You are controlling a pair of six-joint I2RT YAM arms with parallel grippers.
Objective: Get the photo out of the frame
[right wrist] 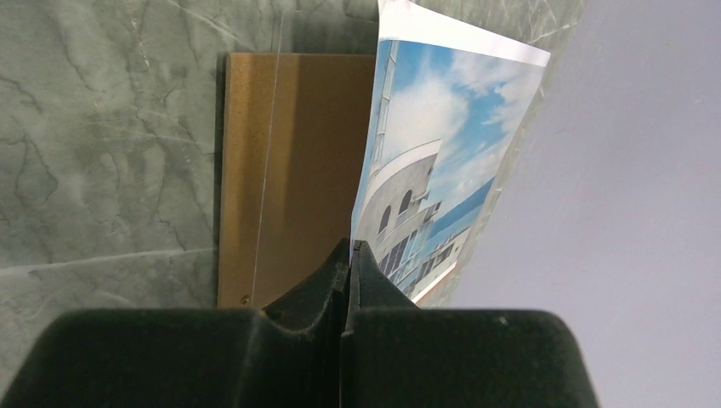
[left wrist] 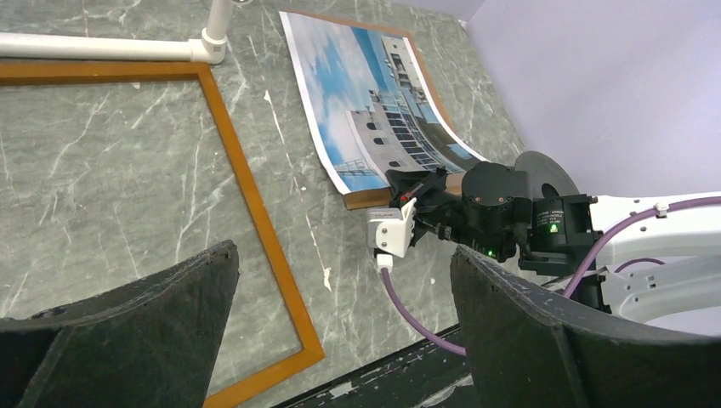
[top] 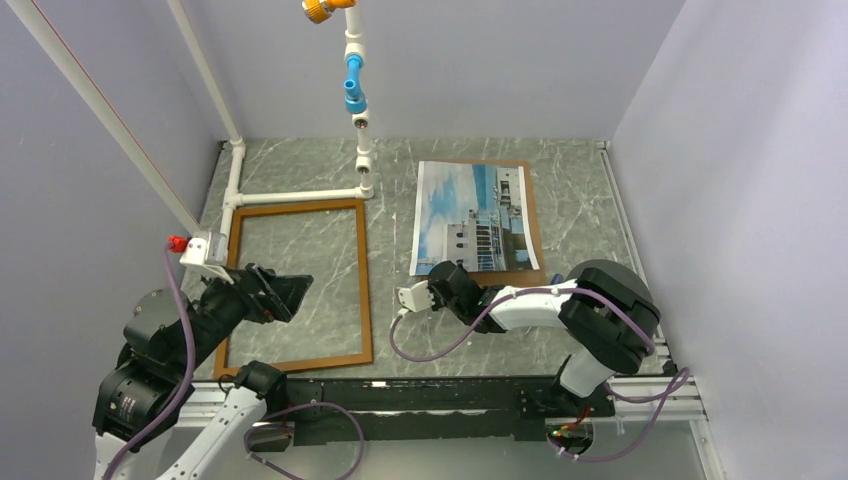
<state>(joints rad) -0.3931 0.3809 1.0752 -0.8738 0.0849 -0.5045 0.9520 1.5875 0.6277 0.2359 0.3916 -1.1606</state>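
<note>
Lavender walls are closing in a desk (top: 580, 200) of grey-green marbled stone. The right jaws are pressing together on the near edge of the photo (top: 470, 215). The sheet is curving upward just ahead of them, and its far part is lying on the brown backing board (right wrist: 289, 170), which is stretching out beneath and beyond the tips. The left jaws are standing wide apart and holding nothing. They are hovering over the near part of the frame (top: 364, 270), which is lying flat and empty under them, well apart from the print.

The photo is looking light, thin and floppy, and it is bending under its own weight. It will likely crease if pulled hard or pinched at a corner. Holding it by the near edge, as the right jaws are doing, is looking like the safest grip. Drawing it off the board slowly is seeming wiser than lifting fast. The frame is looking stiff and light, easy to steady by one rail.
</note>
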